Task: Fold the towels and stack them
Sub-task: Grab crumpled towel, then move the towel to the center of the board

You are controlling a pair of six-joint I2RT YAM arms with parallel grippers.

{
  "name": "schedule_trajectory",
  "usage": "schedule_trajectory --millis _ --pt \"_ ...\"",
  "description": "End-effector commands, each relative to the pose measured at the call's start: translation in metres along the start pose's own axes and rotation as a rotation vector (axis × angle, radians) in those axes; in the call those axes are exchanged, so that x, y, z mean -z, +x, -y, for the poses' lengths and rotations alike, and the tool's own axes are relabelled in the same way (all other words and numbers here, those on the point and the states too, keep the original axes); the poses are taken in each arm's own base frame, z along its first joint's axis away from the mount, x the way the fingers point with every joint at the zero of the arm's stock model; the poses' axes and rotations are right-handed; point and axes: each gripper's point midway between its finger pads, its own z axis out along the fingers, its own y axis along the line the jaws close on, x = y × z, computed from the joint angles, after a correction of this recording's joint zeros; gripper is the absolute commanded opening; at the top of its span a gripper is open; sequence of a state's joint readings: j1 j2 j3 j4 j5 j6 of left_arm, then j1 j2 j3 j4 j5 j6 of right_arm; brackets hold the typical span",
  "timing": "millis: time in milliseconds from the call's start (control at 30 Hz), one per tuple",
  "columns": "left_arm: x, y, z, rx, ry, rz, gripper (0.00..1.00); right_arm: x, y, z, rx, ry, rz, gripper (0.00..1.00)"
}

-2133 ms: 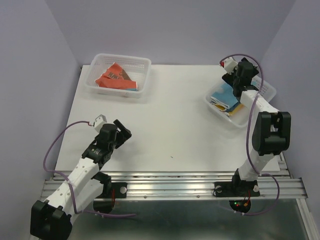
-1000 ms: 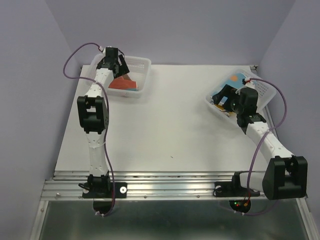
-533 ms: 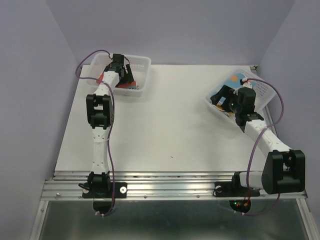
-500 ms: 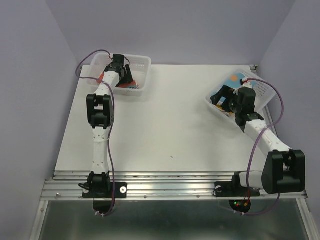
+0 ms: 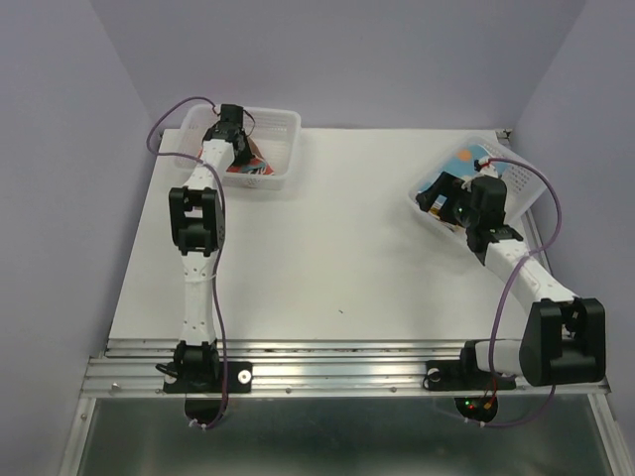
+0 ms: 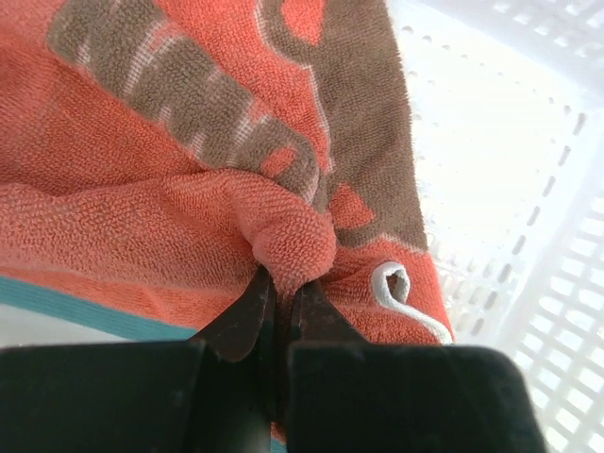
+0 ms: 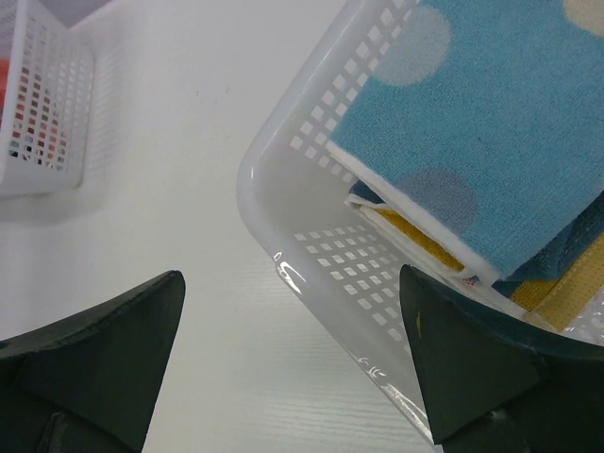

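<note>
A red-orange towel (image 6: 142,189) with brown print and a teal edge lies crumpled in the far-left white basket (image 5: 283,124). My left gripper (image 6: 281,278) reaches down into that basket (image 6: 528,189) and is shut on a raised fold of this towel. In the top view the left gripper (image 5: 238,149) covers most of the towel. A light blue dotted towel (image 7: 481,142) tops a folded pile in the right basket (image 7: 283,255), with a yellow layer (image 7: 415,241) under it. My right gripper (image 7: 293,311) hangs open over that basket's near-left corner, holding nothing.
The right basket (image 5: 526,178) sits near the table's right edge, at an angle. The left basket (image 7: 47,104) stands at the far-left corner, close to the purple walls. White tabletop (image 5: 337,228) spreads between the two baskets.
The left gripper's jaws have closed on a fold of the red-orange towel inside the left basket. The right arm has moved and stays open.
</note>
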State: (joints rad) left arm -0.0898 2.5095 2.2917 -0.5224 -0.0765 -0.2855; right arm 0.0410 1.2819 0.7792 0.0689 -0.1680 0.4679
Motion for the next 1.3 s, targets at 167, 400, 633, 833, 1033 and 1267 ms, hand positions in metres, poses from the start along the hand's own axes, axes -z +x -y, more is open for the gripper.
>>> schedule_trajectory --millis 167,400,633,833,1033,1267 --pt "0.215 -0.143 0.061 0.041 0.338 0.393 0.0 0.025 -0.011 -0.038 0.082 -0.169 0.073 1.0" --pt "0.345 -0.113 0.122 -0.087 0.56 0.472 0.0 0.034 0.014 -0.055 0.084 -0.207 0.017 1.0" --pt "0.421 -0.005 0.2 -0.197 0.914 0.375 0.0 0.063 0.016 -0.049 0.047 -0.163 0.042 1.0" --pt "0.365 0.087 0.156 -0.052 0.721 0.279 0.37 0.085 0.021 -0.032 0.05 -0.066 0.034 1.0" --pt "0.288 0.157 0.008 0.194 0.123 0.222 0.99 0.084 0.046 -0.038 0.103 -0.054 -0.051 1.0" --pt "0.268 0.204 -0.017 0.202 0.087 0.139 0.99 0.057 0.104 -0.079 0.273 -0.053 -0.183 1.0"
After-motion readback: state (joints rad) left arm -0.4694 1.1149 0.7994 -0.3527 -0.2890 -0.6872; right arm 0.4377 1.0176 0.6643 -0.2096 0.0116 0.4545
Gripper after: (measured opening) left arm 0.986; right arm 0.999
